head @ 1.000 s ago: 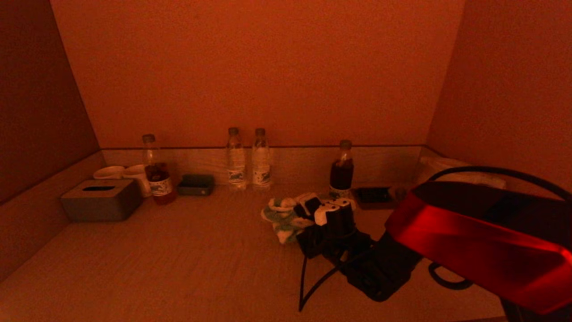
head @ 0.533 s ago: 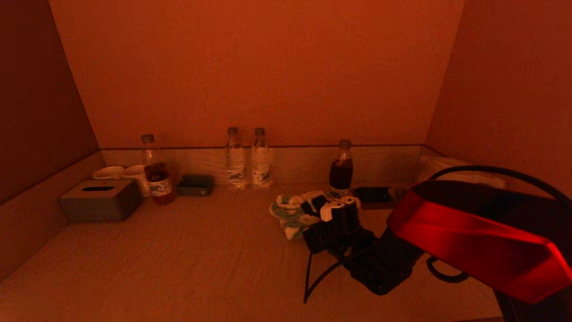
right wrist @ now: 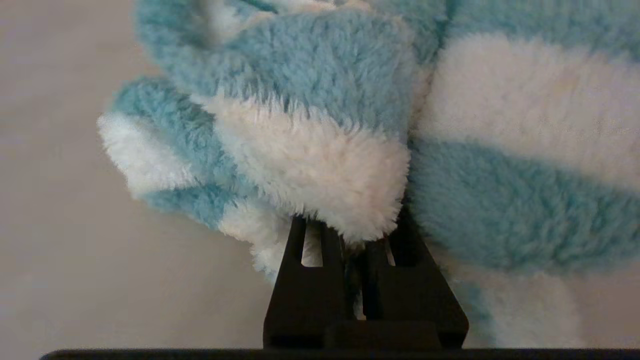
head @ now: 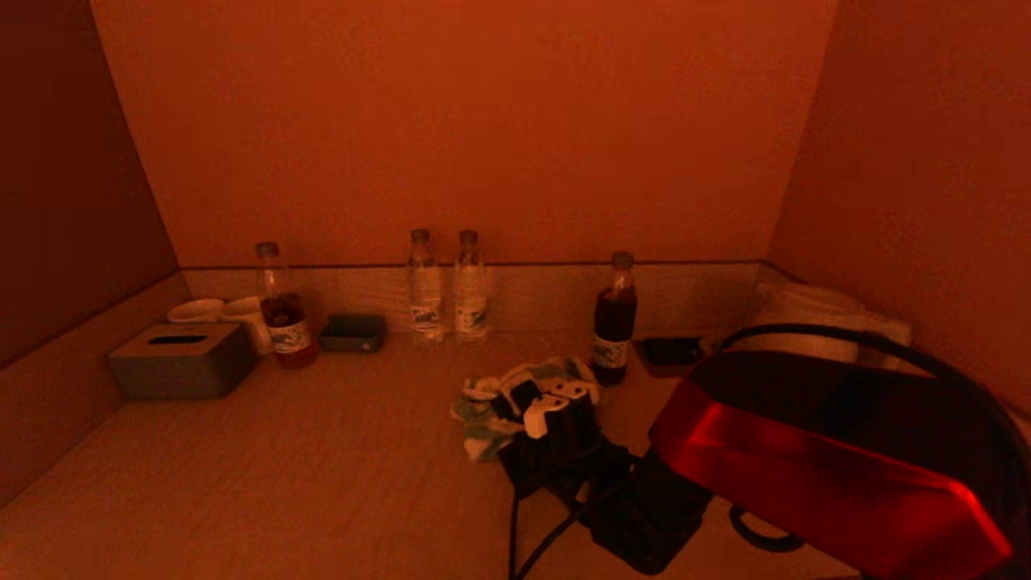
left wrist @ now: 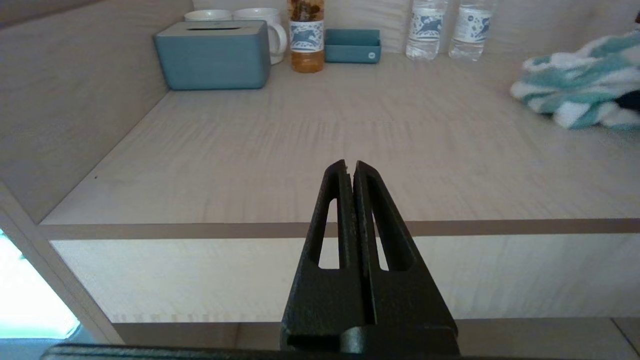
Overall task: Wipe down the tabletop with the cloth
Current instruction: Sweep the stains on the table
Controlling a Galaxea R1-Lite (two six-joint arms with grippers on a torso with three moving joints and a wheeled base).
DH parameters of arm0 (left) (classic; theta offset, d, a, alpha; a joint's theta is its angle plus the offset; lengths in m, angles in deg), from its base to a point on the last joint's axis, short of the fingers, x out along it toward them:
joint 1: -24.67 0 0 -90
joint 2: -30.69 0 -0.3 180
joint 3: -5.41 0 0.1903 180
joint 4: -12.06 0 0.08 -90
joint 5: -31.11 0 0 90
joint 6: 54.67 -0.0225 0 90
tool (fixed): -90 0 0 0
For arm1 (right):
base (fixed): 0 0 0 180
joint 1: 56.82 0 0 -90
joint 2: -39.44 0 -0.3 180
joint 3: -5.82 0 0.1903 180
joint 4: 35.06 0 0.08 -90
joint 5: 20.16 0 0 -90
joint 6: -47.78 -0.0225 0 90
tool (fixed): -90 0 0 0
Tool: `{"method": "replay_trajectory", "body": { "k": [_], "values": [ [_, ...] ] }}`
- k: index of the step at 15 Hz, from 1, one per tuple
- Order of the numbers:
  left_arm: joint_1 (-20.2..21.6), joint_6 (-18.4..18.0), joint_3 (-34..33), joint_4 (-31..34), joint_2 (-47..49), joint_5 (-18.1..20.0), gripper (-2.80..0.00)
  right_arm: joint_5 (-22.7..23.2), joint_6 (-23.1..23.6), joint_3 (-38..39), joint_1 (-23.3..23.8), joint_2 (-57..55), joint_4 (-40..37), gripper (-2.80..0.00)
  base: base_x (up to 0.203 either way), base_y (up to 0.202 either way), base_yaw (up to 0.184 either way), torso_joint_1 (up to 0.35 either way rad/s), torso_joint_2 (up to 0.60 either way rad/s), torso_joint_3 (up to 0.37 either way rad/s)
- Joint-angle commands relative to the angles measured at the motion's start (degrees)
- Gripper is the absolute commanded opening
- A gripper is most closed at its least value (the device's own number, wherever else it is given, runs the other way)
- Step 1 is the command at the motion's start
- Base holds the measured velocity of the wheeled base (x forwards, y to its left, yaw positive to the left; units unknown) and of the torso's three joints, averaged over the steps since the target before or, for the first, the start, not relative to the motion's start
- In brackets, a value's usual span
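Tabletop point(head: 322, 451): cloth point(head: 483, 407) in right gripper point(head: 523, 399)

right claw point(head: 527, 396) gripping cloth point(head: 483, 411), tabletop point(head: 282, 451)

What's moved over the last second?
The right gripper, shut on the cloth, first pushed it away toward the back wall, then dragged it back toward the robot and leftward across the tabletop. The bottles, tissue box and the parked left gripper stayed put.

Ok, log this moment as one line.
task: wipe tabletop | right tool: shut on cloth, cloth on tabletop | left tool: shut, parked off front edge | phase: mid-wipe
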Motion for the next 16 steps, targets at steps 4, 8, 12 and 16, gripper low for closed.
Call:
{"method": "replay_trajectory", "body": {
  "k": [4,8,12,16],
  "values": [
    [-0.09,0.04,-0.01,-0.04,-0.02,0.00,-2.80,-0.86,-1.15,1.48,-4.27,2.11,0.73,-2.80,0.000,0.000,0.000,0.000,0.00,0.000],
    [0.00,0.04,-0.01,-0.04,-0.02,0.00,-2.80,-0.79,-1.54,0.70,-2.66,0.91,0.69,-2.80,0.000,0.000,0.000,0.000,0.00,0.000],
    [0.00,0.04,-0.01,-0.04,-0.02,0.00,-2.80,-0.43,-1.57,-0.10,-0.47,0.58,0.55,-2.80,0.000,0.000,0.000,0.000,0.00,0.000],
    [0.00,0.04,-0.01,-0.04,-0.02,0.00,-2.80,0.10,-1.50,-1.08,3.10,0.00,0.26,-2.80,0.000,0.000,0.000,0.000,0.00,0.000]
  ]
}}
